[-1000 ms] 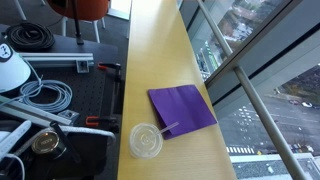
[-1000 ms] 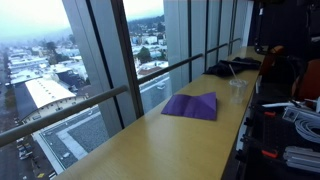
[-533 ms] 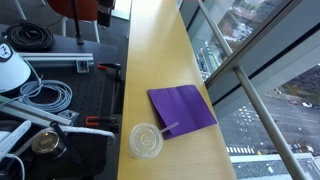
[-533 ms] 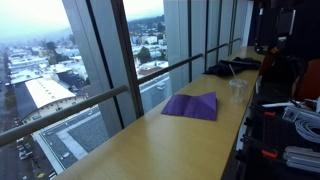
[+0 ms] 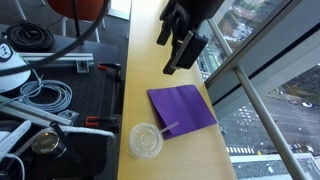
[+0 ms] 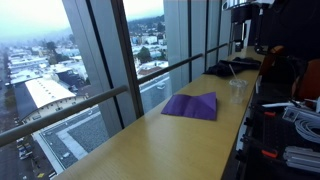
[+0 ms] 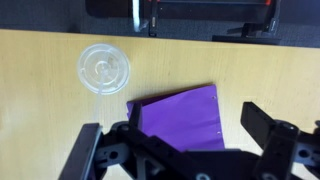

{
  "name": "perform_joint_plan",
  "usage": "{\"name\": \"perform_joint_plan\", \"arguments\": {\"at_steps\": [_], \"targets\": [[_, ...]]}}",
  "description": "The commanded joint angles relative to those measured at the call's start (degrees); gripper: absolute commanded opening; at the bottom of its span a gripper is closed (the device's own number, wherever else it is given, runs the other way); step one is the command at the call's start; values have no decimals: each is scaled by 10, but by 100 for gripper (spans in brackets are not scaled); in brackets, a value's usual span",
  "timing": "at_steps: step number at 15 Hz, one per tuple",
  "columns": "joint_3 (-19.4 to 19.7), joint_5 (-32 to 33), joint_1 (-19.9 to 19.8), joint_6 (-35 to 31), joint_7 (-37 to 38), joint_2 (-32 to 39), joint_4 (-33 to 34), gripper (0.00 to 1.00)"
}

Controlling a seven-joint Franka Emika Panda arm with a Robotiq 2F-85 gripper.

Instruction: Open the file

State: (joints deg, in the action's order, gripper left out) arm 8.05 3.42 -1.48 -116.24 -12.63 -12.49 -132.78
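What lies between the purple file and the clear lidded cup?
Nothing: in the wrist view, only bare wooden tabletop separates the file from the cup.

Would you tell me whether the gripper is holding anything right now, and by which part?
Nothing is held: the gripper hangs open above the file.

Clear lidded cup (image 5: 146, 140) on wooden counter (image 5: 140, 60); cables (image 5: 45, 97) beside.
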Motion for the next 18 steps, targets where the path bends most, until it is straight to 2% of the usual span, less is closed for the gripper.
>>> {"name": "perform_joint_plan", "arguments": {"at_steps": [1, 5, 10, 14, 18], "targets": [[16, -51, -12, 15, -87, 150, 138, 100], [-1, -73, -47, 23, -144, 297, 275, 100], [-34, -68, -86, 41, -150, 445, 420, 100], [-48, -57, -96, 55, -130, 512, 477, 100], [-44, -50, -98, 69, -103, 554, 499, 100]]}}
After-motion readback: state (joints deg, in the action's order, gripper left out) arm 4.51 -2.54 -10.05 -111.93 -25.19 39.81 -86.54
